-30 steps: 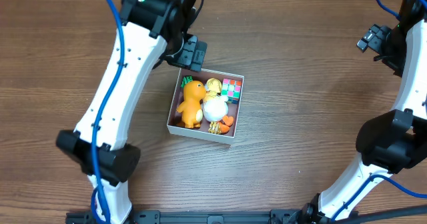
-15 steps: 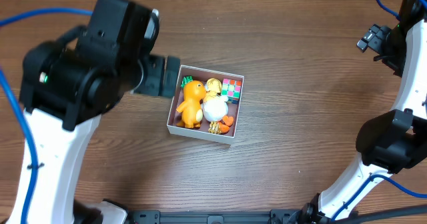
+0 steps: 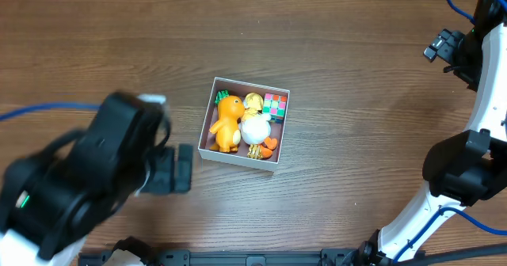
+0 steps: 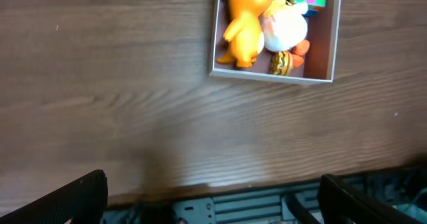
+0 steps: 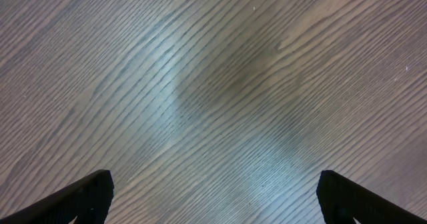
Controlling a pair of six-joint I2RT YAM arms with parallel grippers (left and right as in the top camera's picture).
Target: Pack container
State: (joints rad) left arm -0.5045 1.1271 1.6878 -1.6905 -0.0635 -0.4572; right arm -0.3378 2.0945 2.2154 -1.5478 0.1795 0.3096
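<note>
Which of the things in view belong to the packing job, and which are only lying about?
Of the job:
- the container
- inside it: the orange toy, the white toy, the colourful cube

Only there:
- the wooden table
- I see no loose thing outside the container.

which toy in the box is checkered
The cube in the container, top-right corner overhead: pink and green squares, unlike the orange figure and white figure.

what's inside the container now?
The container holds an orange toy, a white round toy, a yellow figure, a checkered cube, a small orange piece. Anything beneath them is hidden.
</note>
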